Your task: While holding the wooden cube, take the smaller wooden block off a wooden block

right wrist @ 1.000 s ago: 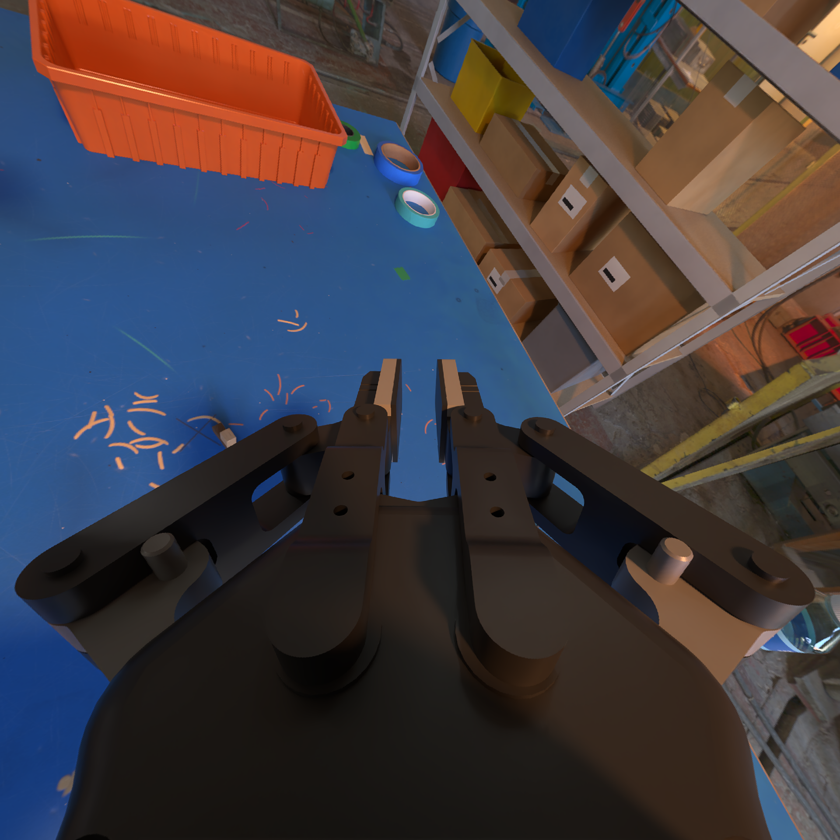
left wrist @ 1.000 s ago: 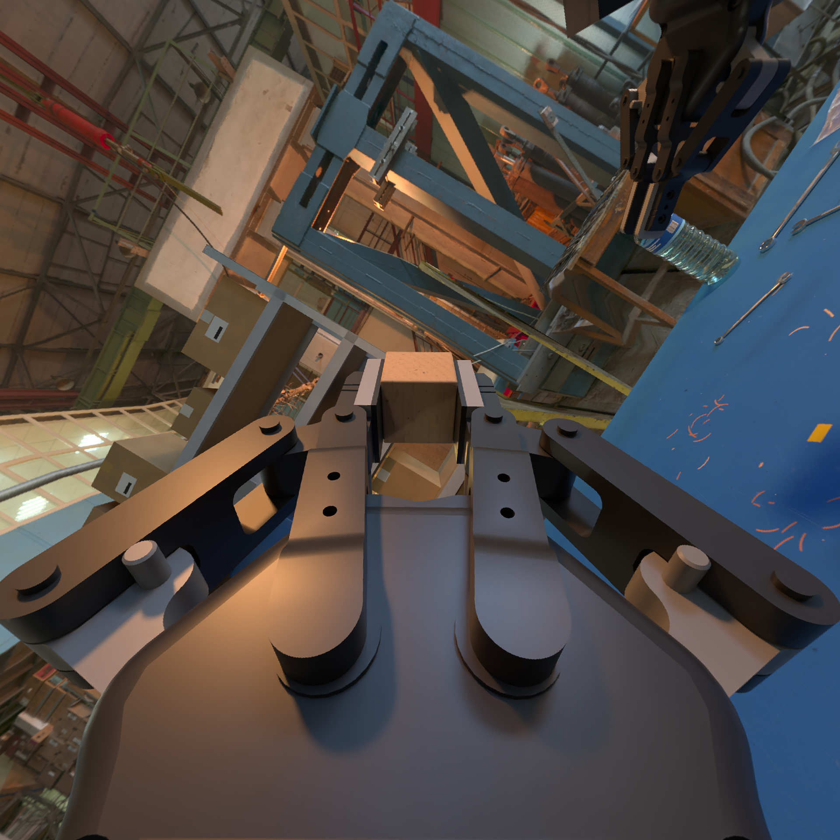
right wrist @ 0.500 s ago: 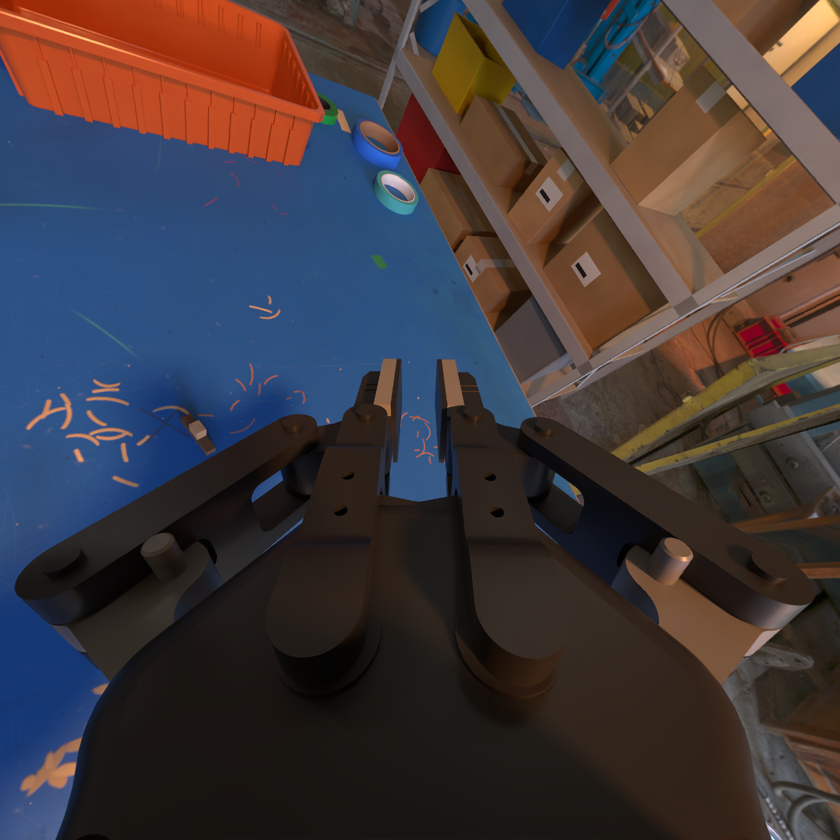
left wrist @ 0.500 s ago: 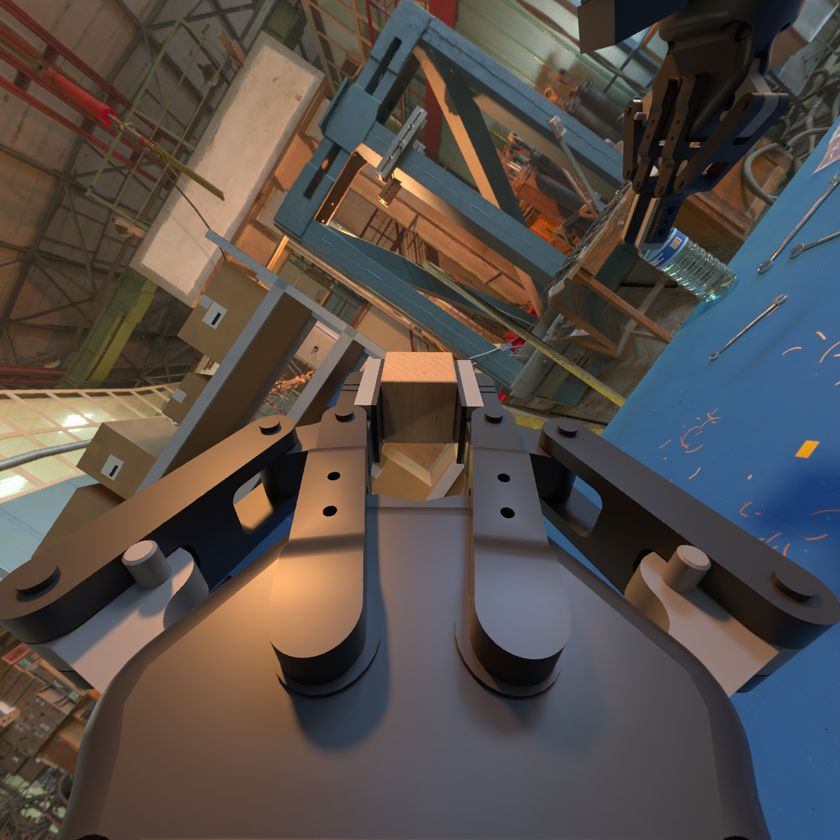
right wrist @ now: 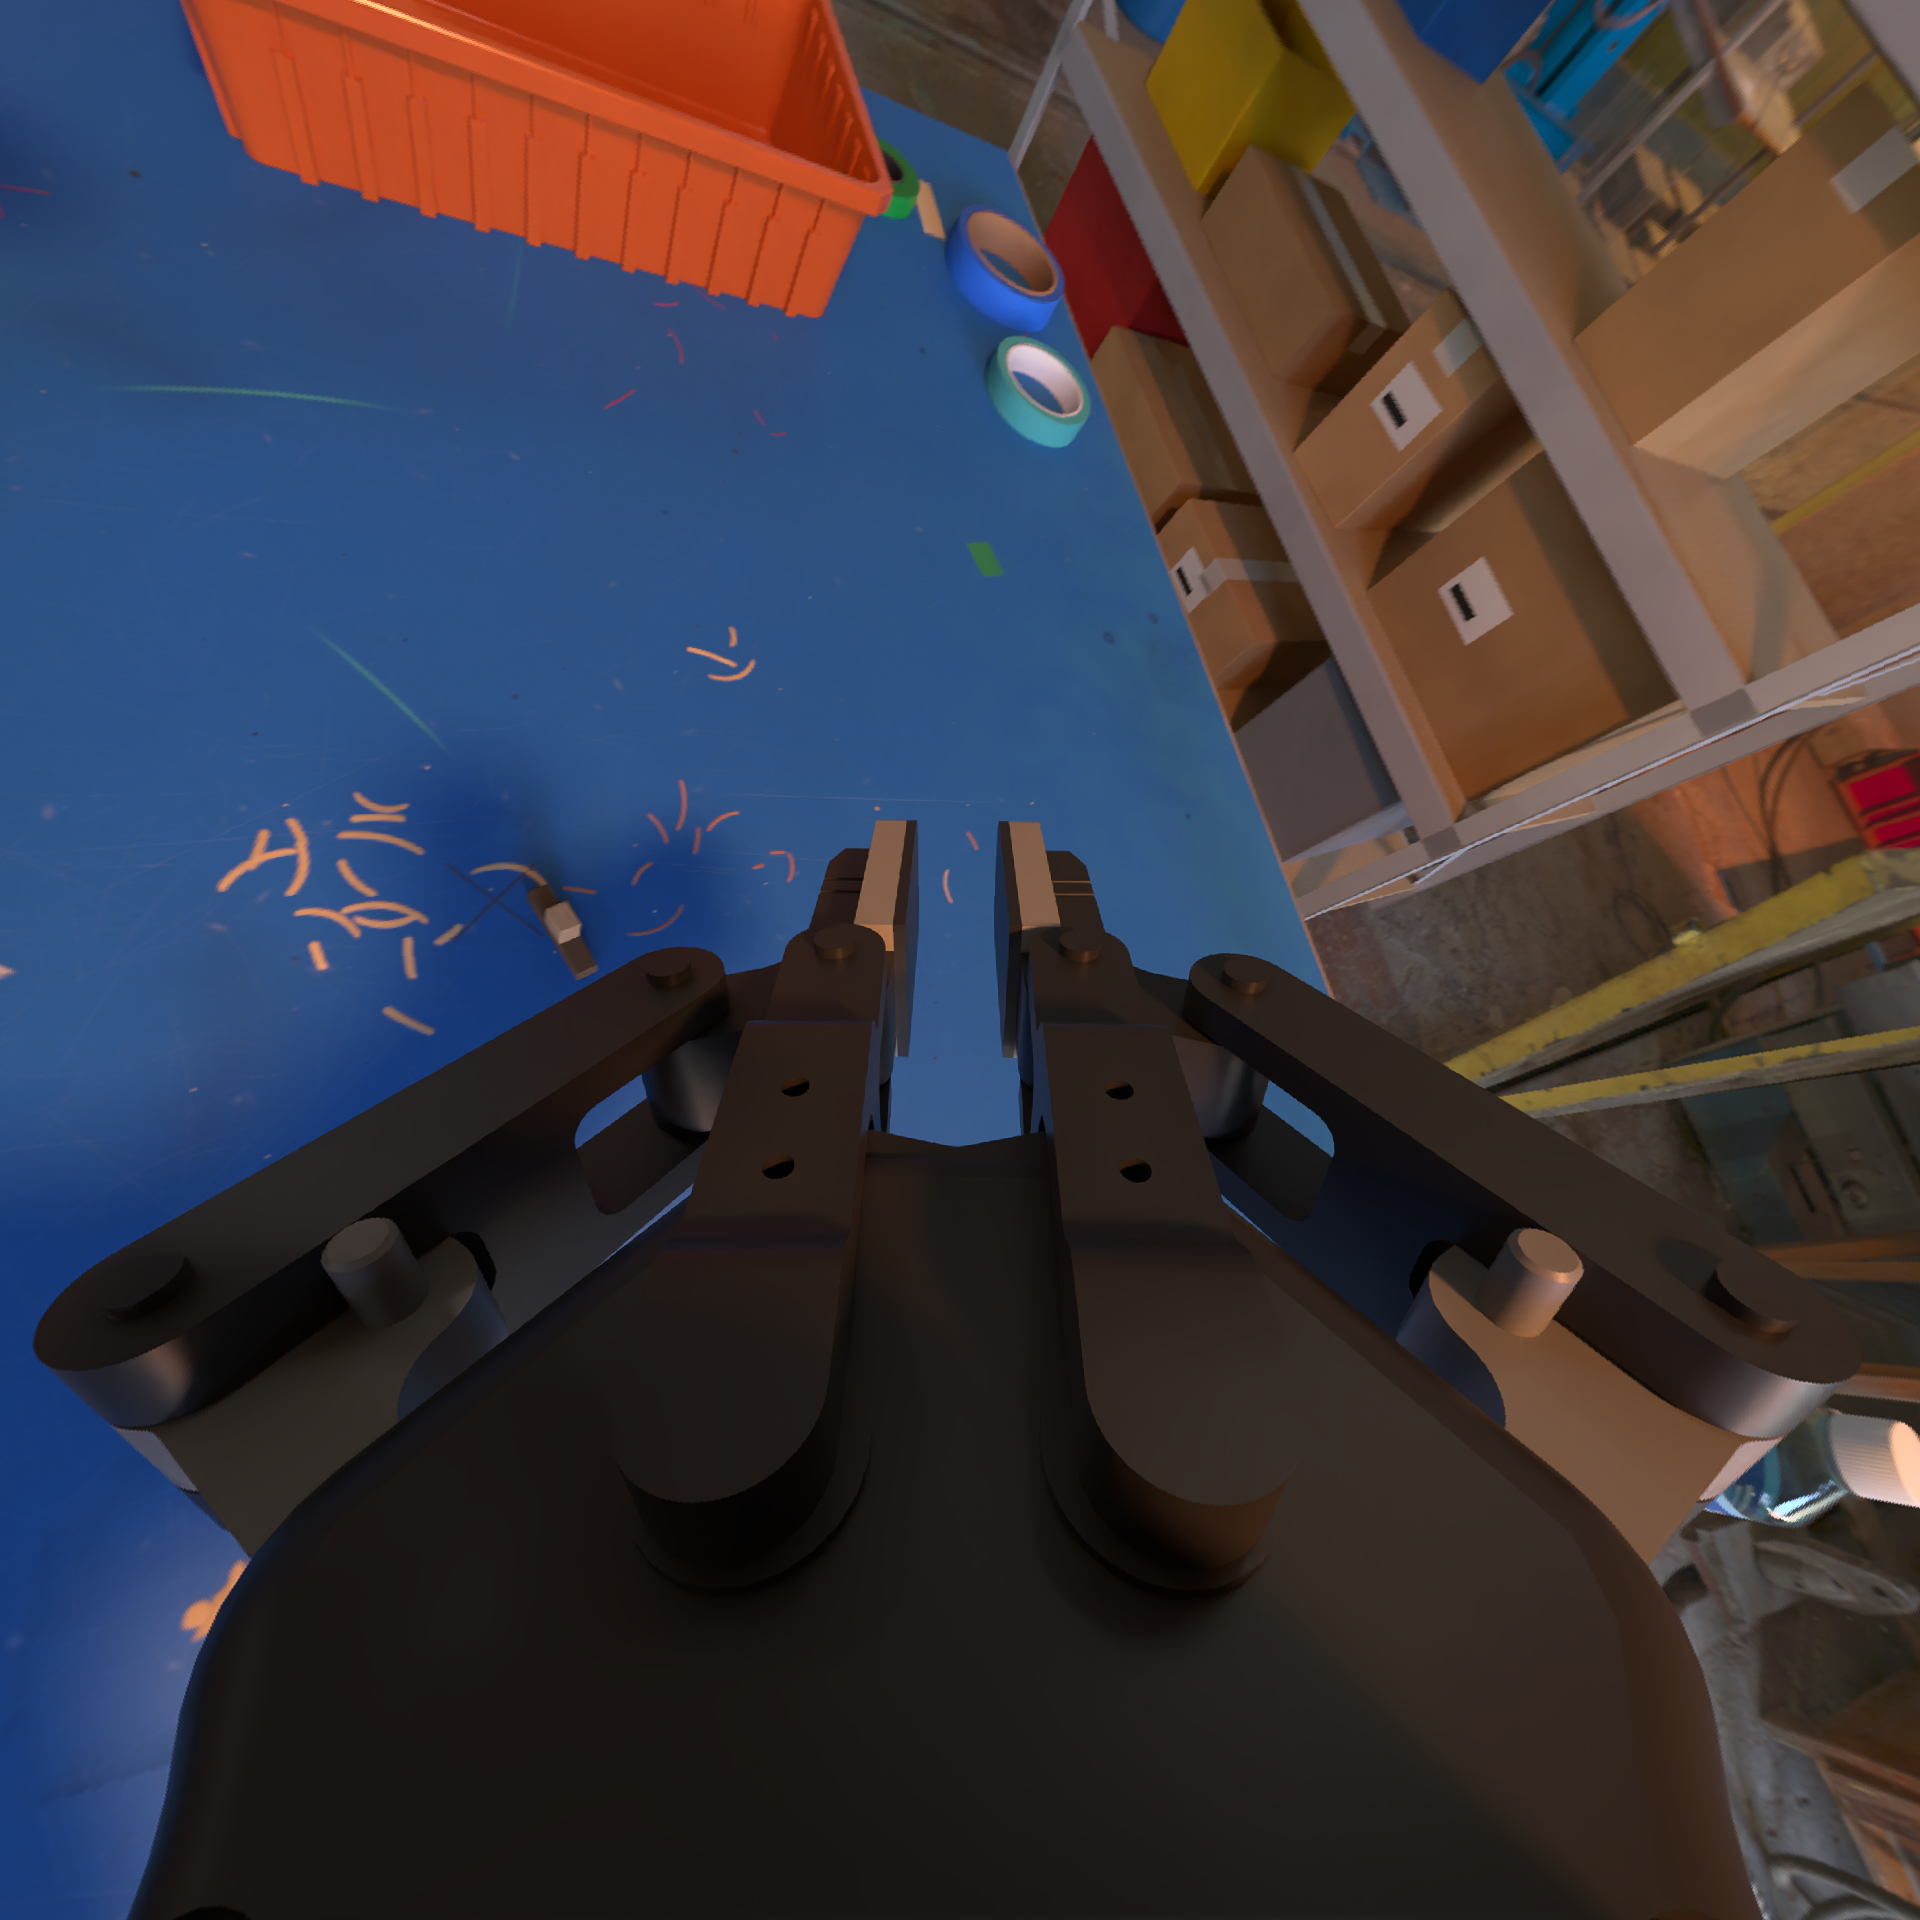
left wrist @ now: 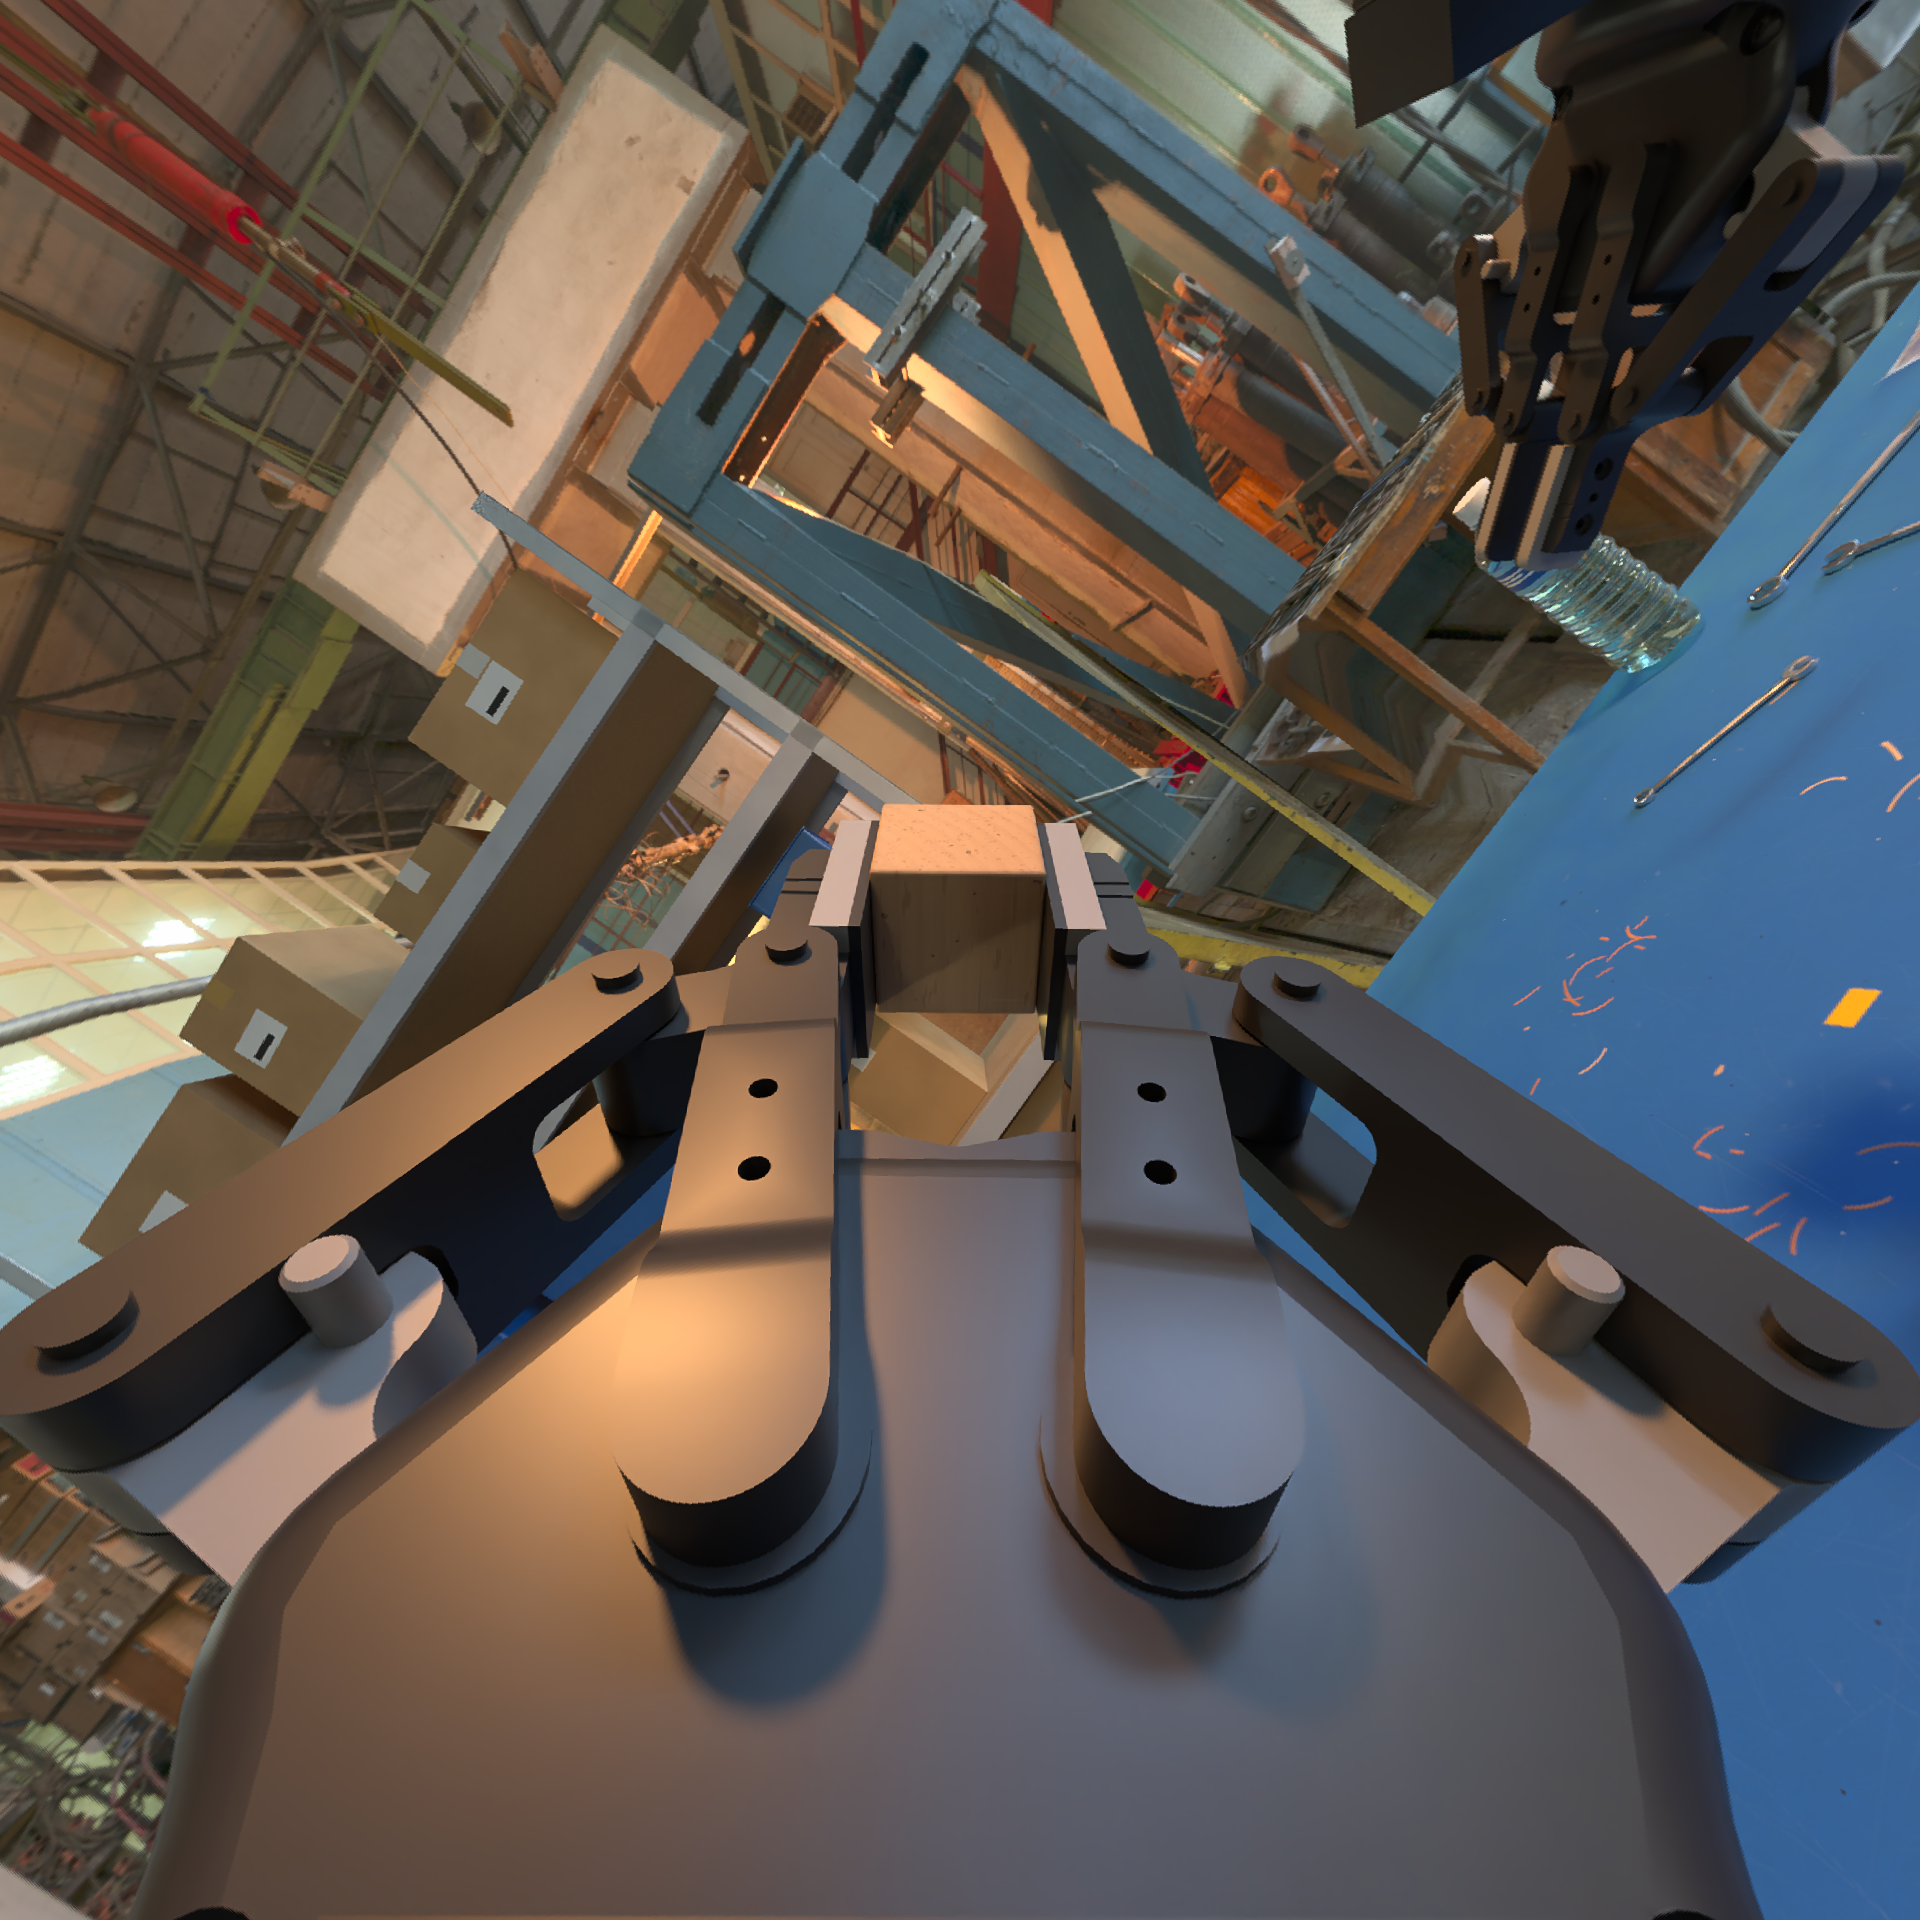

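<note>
My left gripper (left wrist: pixel 956 883) is shut on the wooden cube (left wrist: pixel 954 914) and holds it in the air, off the blue table (left wrist: pixel 1714 1039). My right gripper (right wrist: pixel 951 883) is empty, its jaws a narrow gap apart, high above the table (right wrist: pixel 520 571). It also shows far off in the left wrist view (left wrist: pixel 1538 530). Left of its fingertips and far below, a small pale wooden block (right wrist: pixel 563 918) sits on a darker, longer wooden block (right wrist: pixel 577 954) among orange marks.
An orange bin (right wrist: pixel 540 135) stands at the far side of the table. Blue (right wrist: pixel 1003 265) and teal (right wrist: pixel 1039 390) tape rolls lie near the table's right edge. A shelf of cardboard boxes (right wrist: pixel 1475 623) stands beyond it. A plastic bottle (left wrist: pixel 1600 613) stands and metal wrenches (left wrist: pixel 1725 727) lie on the table.
The right wrist view has swung over the table, so the stacked blocks now sit higher in it and nearer the fingertips. The left gripper still holds the cube. Neither gripper's jaws have moved.
</note>
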Controlling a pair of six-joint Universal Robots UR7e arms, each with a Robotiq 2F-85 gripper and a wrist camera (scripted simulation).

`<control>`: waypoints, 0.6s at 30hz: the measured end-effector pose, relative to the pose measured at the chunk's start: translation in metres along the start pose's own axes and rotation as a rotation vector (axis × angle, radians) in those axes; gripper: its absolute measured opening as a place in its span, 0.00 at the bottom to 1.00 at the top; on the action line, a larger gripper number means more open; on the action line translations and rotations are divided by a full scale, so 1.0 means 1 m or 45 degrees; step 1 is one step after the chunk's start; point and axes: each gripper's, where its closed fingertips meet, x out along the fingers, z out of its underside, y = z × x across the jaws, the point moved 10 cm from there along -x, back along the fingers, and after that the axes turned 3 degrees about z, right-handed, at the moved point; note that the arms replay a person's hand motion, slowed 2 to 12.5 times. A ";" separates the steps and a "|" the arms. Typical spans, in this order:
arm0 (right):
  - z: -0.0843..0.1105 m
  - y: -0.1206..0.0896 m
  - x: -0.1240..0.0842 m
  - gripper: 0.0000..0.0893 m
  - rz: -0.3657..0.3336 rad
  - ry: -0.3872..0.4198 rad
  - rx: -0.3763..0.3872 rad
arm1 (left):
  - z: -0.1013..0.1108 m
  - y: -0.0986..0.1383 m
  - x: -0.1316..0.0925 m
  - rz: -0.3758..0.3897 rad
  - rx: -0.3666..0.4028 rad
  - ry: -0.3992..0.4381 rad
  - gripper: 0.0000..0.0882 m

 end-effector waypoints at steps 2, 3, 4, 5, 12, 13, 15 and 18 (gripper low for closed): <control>0.000 -0.003 0.001 0.15 -0.033 -0.017 0.010 | 0.001 -0.001 -0.001 -0.003 0.001 -0.004 0.28; 0.000 -0.004 0.002 0.15 -0.051 -0.028 0.018 | 0.001 -0.001 -0.001 -0.005 0.001 -0.006 0.28; 0.000 -0.006 0.003 0.15 -0.069 -0.039 0.026 | 0.001 -0.002 -0.002 -0.006 0.001 -0.008 0.28; 0.000 -0.008 0.004 0.15 -0.087 -0.050 0.034 | 0.001 -0.002 -0.002 -0.008 0.001 -0.010 0.28; 0.001 -0.022 0.010 0.15 -0.190 -0.113 0.069 | 0.003 -0.005 -0.005 -0.014 -0.003 -0.022 0.28; 0.001 -0.024 0.011 0.15 -0.203 -0.121 0.072 | 0.004 -0.005 -0.005 -0.015 -0.004 -0.024 0.28; 0.002 -0.029 0.013 0.15 -0.221 -0.135 0.071 | 0.004 -0.006 -0.006 -0.015 -0.008 -0.027 0.28; 0.003 -0.037 0.017 0.15 -0.246 -0.156 0.067 | 0.005 -0.007 -0.007 -0.015 -0.013 -0.032 0.28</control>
